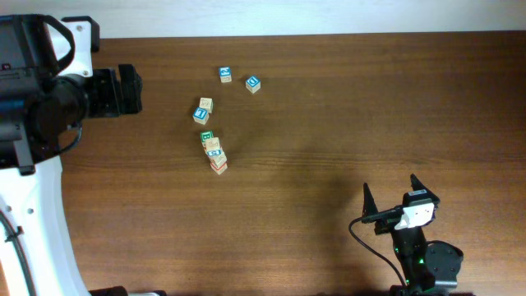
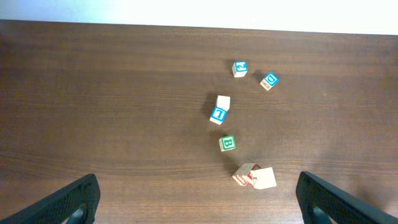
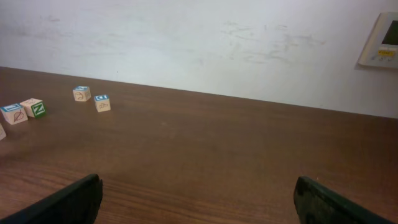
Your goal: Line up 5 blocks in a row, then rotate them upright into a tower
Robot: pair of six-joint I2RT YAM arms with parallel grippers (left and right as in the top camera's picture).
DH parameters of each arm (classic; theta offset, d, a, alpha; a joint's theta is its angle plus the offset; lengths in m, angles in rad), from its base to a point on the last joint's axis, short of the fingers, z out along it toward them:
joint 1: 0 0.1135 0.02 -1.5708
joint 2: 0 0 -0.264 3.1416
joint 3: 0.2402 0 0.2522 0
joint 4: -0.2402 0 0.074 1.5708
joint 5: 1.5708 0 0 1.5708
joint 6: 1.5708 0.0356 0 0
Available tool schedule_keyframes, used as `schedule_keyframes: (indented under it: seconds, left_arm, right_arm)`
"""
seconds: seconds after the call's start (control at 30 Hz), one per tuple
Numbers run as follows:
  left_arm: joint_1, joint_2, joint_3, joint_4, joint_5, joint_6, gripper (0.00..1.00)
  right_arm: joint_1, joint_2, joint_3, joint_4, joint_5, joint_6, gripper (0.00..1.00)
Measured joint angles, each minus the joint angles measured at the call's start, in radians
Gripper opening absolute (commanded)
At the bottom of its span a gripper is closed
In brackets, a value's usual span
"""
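Several small light-wood blocks lie scattered on the brown table [image 1: 345,107]. Two blue-marked blocks [image 1: 225,75] [image 1: 252,83] sit farthest back. A plain and a blue block [image 1: 203,109] touch each other. A green-marked block [image 1: 207,136] heads a short row ending at a red-marked block [image 1: 218,163]. In the left wrist view the green block [image 2: 227,143] and a red-and-plain pair [image 2: 255,177] lie ahead of my open left gripper [image 2: 198,190]. The left gripper [image 1: 130,89] hovers left of the blocks. My right gripper [image 1: 391,187] stands open, empty, far to the right; blocks [image 3: 102,102] show at its left.
A white wall [image 3: 199,43] runs behind the table's far edge, with a small panel [image 3: 380,40] on it at the right. The left arm's black-and-white links fill the left side of the overhead view.
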Motion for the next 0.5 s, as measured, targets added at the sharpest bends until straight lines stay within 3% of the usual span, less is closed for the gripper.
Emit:
schedule_keyframes:
  seconds: [0.13, 0.23, 0.43, 0.5]
  left_arm:
    - [0.0, -0.019, -0.014, -0.03, -0.026, 0.011, 0.99]
    - [0.0, -0.119, -0.153, 0.137, -0.035, 0.03, 0.99]
    - [0.0, -0.508, -0.855, 0.755, -0.03, 0.039, 0.99]
    - [0.0, -0.634, -1.079, 0.887, -0.03, 0.048, 0.99]
  right_arm:
    - [0.0, 0.0, 0.0, 0.0, 0.0, 0.0, 0.98]
    - [0.0, -0.001, 0.0, 0.0, 0.0, 0.0, 0.98]
    - [0.0, -0.004, -0.003, 0.003, 0.001, 0.0, 0.98]
    - [0.0, -0.005, -0.003, 0.002, 0.0, 0.0, 0.98]
